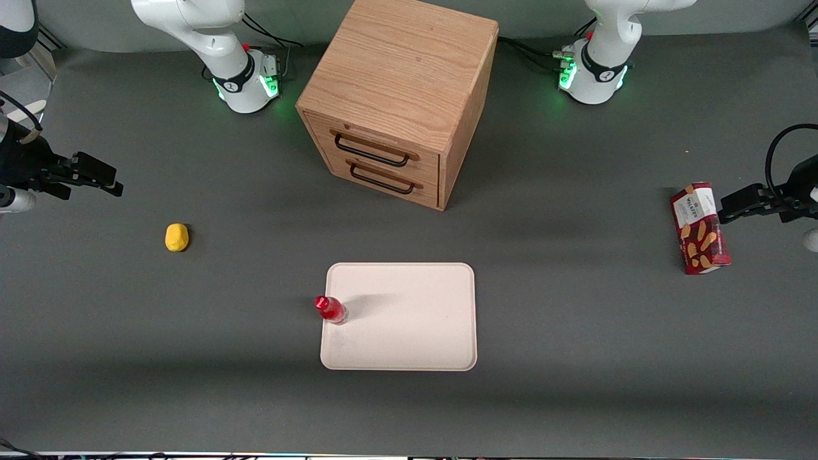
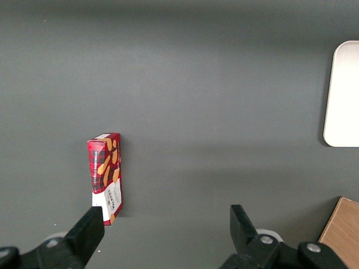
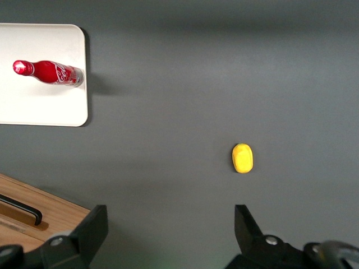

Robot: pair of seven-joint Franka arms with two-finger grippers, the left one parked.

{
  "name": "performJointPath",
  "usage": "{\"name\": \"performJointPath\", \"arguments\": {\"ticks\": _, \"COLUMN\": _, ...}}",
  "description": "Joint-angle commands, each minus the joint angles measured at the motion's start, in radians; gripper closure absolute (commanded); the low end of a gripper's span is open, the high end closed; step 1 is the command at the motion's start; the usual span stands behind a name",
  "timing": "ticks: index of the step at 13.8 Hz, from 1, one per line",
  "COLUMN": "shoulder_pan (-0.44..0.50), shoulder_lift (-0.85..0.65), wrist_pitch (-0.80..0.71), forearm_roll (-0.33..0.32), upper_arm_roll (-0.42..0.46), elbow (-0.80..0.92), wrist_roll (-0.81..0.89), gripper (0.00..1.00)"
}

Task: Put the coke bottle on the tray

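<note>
Right wrist view shows the gripper (image 3: 168, 238) with its jaws spread wide and empty, hanging above bare bench (image 3: 224, 84) near the yellow lump (image 3: 242, 157), well apart from the tray. In the front view it sits high at the working arm's end of the bench. The coke bottle (image 1: 330, 309) stands upright on the tray (image 1: 409, 332), just inside the rim nearest the working arm. Judging by this, placement looks done; nothing remains but keeping clear, perhaps parking the arm.

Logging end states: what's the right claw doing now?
Right claw: open, holding nothing, toward the working arm's end of the table, away from the small red coke bottle standing on the pale cream tray.
</note>
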Motion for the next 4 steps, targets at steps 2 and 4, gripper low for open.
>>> {"name": "performJointPath", "arguments": {"ticks": 2, "shoulder_pan": 0.011, "shoulder_lift": -0.027, "wrist_pitch": 0.011, "forearm_roll": -0.009, "upper_arm_roll": -0.007, "elbow": -0.023, "wrist_roll": -0.017, "gripper": 0.00}}
{"name": "performJointPath", "arguments": {"ticks": 4, "shoulder_pan": 0.011, "shoulder_lift": -0.027, "wrist_pitch": 0.010, "forearm_roll": -0.010, "upper_arm_roll": -0.007, "elbow": -0.023, "wrist_roll": -0.017, "gripper": 0.00}}
